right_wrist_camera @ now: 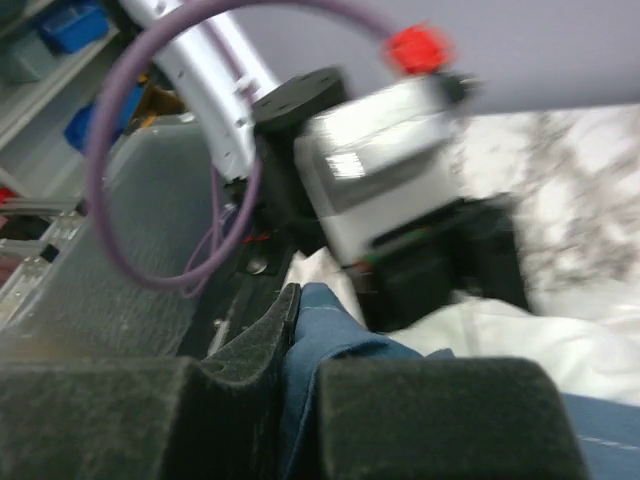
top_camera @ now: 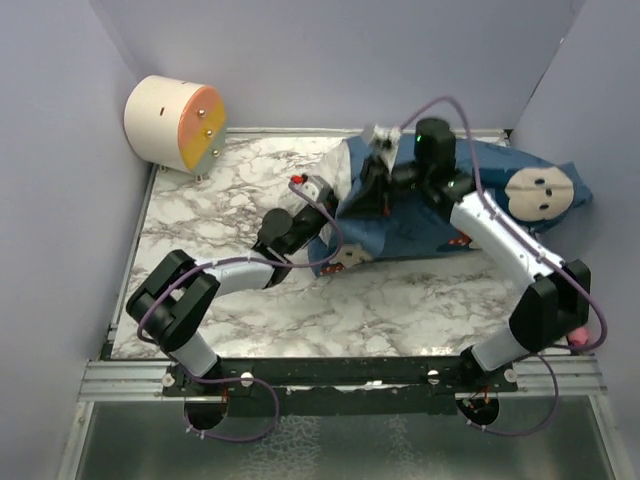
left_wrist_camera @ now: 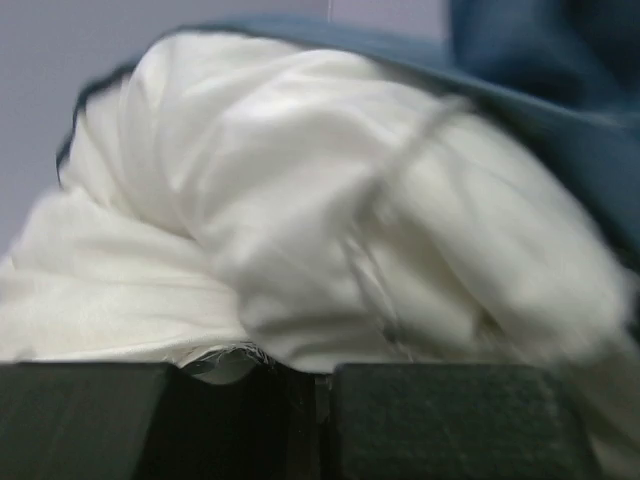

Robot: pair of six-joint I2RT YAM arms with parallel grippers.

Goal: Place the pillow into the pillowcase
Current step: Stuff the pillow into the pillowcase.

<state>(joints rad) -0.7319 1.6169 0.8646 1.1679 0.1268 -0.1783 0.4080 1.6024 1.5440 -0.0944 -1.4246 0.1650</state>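
Observation:
The blue pillowcase (top_camera: 500, 180) lies bunched at the back right of the marble table (top_camera: 230, 210). In the top view the pillow is mostly hidden inside it. In the left wrist view the white pillow (left_wrist_camera: 300, 200) bulges out under the blue pillowcase edge (left_wrist_camera: 540, 110). My left gripper (left_wrist_camera: 322, 372) is shut on a fold of the pillow, and it sits at the case's left opening in the top view (top_camera: 340, 225). My right gripper (right_wrist_camera: 300, 350) is shut on the pillowcase's blue hem (right_wrist_camera: 335, 330), just above the left gripper (top_camera: 362, 200). White pillow (right_wrist_camera: 520, 330) shows beside the hem.
A cream cylinder with an orange face (top_camera: 175, 125) stands at the back left corner. Grey walls close in the left, back and right. The left arm's wrist camera (right_wrist_camera: 385, 160) hangs close in front of the right gripper.

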